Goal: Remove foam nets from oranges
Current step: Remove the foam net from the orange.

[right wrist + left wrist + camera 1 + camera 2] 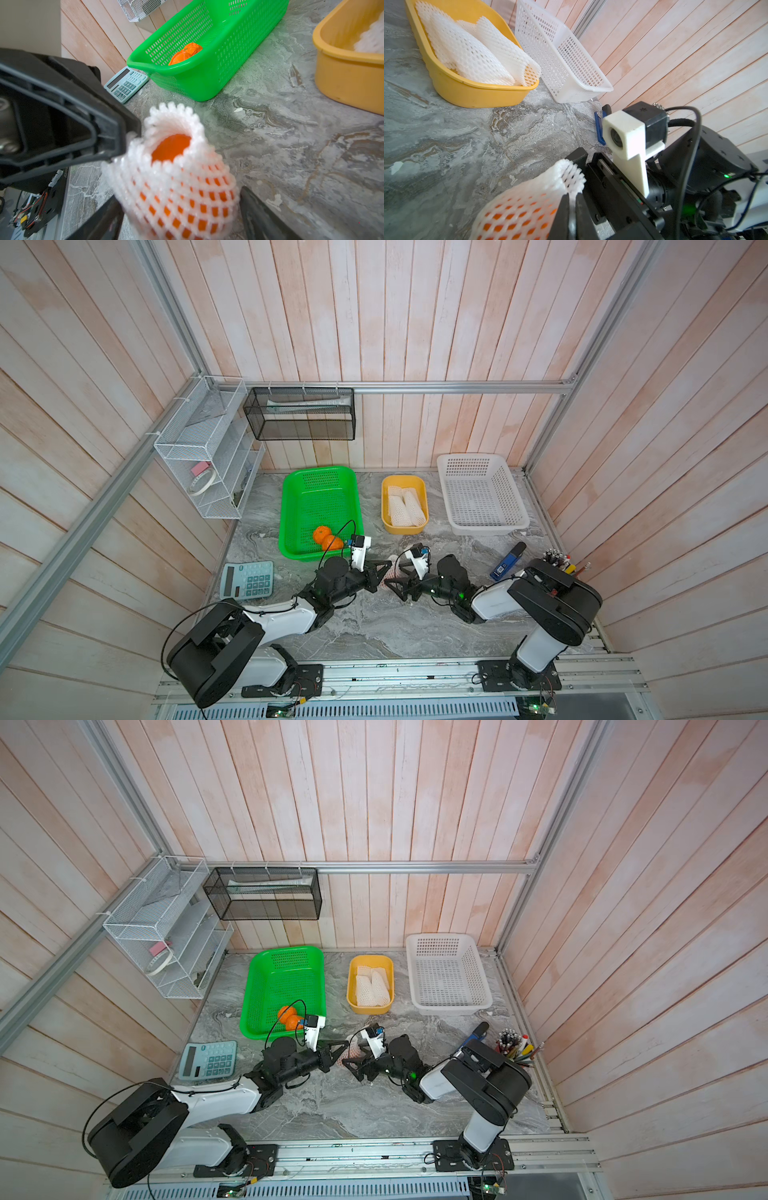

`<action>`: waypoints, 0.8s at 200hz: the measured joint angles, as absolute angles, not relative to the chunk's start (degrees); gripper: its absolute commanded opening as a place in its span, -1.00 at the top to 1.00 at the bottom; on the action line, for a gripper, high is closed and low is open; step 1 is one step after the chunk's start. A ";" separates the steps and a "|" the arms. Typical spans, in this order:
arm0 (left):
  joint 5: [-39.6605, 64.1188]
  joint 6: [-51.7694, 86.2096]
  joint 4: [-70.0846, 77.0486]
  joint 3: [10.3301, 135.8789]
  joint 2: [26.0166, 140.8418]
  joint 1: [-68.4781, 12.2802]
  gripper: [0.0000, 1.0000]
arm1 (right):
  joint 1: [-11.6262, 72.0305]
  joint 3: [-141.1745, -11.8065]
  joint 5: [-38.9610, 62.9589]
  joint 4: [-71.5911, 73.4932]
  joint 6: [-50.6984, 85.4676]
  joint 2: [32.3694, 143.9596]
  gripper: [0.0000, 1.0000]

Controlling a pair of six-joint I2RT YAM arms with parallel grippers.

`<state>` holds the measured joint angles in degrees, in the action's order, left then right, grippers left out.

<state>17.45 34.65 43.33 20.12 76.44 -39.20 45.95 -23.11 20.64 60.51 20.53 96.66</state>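
An orange in a white foam net is held up above the marble table between my two grippers. My left gripper is shut on the net's loose end, pinching the foam flat. My right gripper is open, with one finger close on each side of the netted orange. The net's other end gapes and bare orange skin shows there. Two bare oranges sit in the green basket. Several flattened foam nets lie in the yellow tub.
A white perforated basket stands at the back right. A calculator lies front left, a blue tool and a pen cup at the right. Wire racks hang on the left wall.
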 measured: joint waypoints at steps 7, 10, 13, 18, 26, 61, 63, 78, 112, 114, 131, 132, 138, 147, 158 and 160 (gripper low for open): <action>17.34 34.65 43.35 20.12 76.49 -39.22 0.80 | 45.98 -23.11 20.64 60.53 20.43 96.66 -0.68; 17.28 34.65 43.35 20.12 76.51 -39.24 0.80 | 45.98 -23.11 20.62 60.53 20.32 96.66 -0.68; 17.26 34.65 43.35 20.12 76.51 -39.24 0.80 | 45.98 -23.11 20.62 60.53 20.29 96.66 -0.67; 17.19 34.68 43.35 20.10 76.58 -39.27 0.80 | 45.98 -23.11 20.62 60.53 20.08 96.66 -0.67; 17.06 34.68 43.38 20.08 76.71 -39.31 0.81 | 45.98 -23.11 20.60 60.51 19.88 96.66 -0.67; 16.45 34.70 43.29 20.08 77.82 -39.44 0.80 | 45.98 -23.11 20.45 60.49 19.29 96.60 -0.67; 16.43 34.70 43.31 20.08 77.87 -39.44 0.80 | 45.98 -23.11 20.45 60.49 19.25 96.57 -0.67; 16.14 34.70 43.27 20.08 78.22 -39.44 0.81 | 45.98 -23.11 20.43 60.47 19.05 96.36 -0.67; 15.79 34.68 42.78 20.08 78.30 -39.44 0.81 | 46.04 -23.49 20.47 60.20 18.26 95.98 -0.67; 15.79 34.68 42.78 20.08 78.32 -39.44 0.81 | 46.04 -23.49 20.45 60.20 18.20 95.98 -0.67; 15.81 34.70 42.85 20.08 78.37 -39.46 0.81 | 46.09 -23.77 20.47 60.12 17.89 95.85 -0.64; 15.81 34.70 42.87 20.08 78.39 -39.46 0.82 | 46.09 -23.79 20.47 60.07 17.91 95.85 -0.63; 15.81 34.70 42.87 20.08 78.43 -39.46 0.81 | 46.09 -23.94 20.47 60.01 17.78 95.85 -0.61; 15.84 34.70 42.85 20.08 78.59 -39.46 0.81 | 46.09 -24.12 20.47 60.01 17.76 95.85 -0.57; 15.86 34.72 42.87 20.08 78.70 -39.44 0.81 | 46.09 -24.40 20.53 59.94 17.61 95.85 -0.52; 15.88 34.70 42.87 20.08 78.70 -39.46 0.81 | 46.09 -24.43 20.51 59.94 17.65 95.85 -0.51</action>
